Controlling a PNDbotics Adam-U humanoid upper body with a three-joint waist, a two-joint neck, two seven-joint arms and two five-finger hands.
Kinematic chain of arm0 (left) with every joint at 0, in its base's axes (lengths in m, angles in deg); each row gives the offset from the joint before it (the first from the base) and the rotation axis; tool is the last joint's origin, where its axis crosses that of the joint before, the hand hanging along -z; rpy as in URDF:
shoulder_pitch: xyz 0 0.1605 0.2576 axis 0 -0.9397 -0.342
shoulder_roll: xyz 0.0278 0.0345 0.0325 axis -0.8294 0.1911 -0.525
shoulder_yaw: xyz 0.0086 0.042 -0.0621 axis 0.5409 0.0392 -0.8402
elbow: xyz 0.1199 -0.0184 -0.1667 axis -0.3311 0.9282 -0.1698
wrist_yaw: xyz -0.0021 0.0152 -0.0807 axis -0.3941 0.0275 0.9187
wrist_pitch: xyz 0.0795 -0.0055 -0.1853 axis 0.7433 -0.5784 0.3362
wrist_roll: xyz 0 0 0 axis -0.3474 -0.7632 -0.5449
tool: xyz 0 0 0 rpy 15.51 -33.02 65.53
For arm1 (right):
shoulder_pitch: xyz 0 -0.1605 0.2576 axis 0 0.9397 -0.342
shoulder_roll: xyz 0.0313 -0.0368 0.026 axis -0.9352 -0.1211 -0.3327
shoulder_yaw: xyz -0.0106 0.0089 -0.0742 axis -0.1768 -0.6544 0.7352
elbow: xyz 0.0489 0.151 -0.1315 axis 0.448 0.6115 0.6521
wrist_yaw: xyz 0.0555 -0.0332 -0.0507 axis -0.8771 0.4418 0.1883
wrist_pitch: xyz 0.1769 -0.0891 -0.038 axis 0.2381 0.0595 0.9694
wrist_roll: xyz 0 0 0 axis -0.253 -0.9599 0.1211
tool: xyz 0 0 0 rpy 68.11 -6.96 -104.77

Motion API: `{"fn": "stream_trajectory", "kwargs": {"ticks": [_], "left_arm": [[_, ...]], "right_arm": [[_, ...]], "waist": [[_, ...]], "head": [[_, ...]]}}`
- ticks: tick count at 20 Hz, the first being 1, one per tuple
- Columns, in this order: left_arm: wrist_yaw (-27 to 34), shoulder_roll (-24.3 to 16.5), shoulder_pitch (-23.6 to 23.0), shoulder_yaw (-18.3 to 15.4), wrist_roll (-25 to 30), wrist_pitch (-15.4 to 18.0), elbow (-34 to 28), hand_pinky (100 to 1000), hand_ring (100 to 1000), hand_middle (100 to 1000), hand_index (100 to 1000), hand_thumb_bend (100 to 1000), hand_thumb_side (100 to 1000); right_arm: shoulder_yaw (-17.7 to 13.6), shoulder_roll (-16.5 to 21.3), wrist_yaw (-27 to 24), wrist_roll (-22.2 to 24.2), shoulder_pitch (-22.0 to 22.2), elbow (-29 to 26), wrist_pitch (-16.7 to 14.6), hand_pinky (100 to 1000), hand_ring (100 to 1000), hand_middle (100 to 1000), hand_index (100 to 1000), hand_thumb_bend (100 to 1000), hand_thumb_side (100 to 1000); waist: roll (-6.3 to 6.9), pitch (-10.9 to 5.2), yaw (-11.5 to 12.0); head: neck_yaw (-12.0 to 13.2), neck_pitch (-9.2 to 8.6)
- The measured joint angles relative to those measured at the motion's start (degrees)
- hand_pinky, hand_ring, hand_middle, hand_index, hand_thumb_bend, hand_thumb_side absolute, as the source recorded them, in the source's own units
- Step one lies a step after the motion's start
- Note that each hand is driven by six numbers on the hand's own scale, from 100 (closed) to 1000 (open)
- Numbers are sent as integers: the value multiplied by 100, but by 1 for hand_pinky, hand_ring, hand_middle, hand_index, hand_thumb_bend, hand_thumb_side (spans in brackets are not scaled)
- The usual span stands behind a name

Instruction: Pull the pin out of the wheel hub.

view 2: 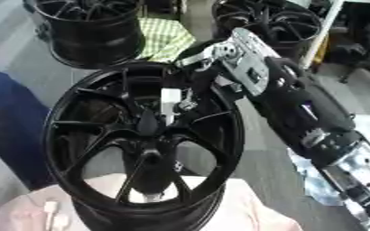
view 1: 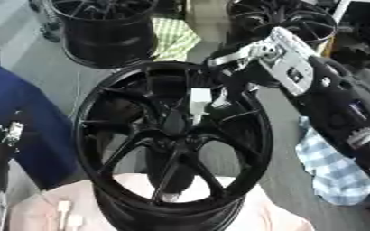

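A grey floor (view 1: pixel 30 58) fills the upper left of the frame and shows again at the lower right. Two spare black wheels stand at the top, one at the upper left (view 1: pixel 105 27) and one at the upper right (view 1: pixel 287 20), with a green-and-white checked cloth (view 1: pixel 174 38) between them. A blue-and-white checked cloth (view 1: pixel 330 169) lies at the right edge. A dark blue shape (view 1: pixel 18 122) fills the left edge. A pale pink surface (view 1: pixel 38 212) spans the bottom

Even, diffuse indoor light; soft blur throughout; faint sheen on black wheel (view 1: pixel 172 140) spokes; weak shadows on grey floor (view 1: pixel 30 49)
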Motion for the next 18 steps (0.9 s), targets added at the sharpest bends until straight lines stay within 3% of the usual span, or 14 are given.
{"fn": "stream_trajectory", "kwargs": {"ticks": [6,12,15,18], "left_arm": [[0,0,0,0,1,0,0,719,672,659,814,339,609],[0,0,-1,0,1,0,0,719,673,659,814,338,609],[0,0,-1,0,2,-1,0,718,673,659,815,337,609],[0,0,-2,0,4,-3,0,719,673,659,815,337,610]], "right_arm": [[-57,-71,80,3,24,41,-17,816,793,704,776,330,361],[-107,-107,148,-50,27,16,-19,791,747,608,689,218,244],[-107,-107,135,-168,28,-70,-37,764,693,520,594,100,127],[-102,-91,28,-296,26,-233,-32,757,678,503,574,100,100]], "waist": [[2,3,10],[1,5,23],[1,5,24],[1,5,22]], "head": [[-1,0],[-3,0],[-3,0],[-3,0]]}}
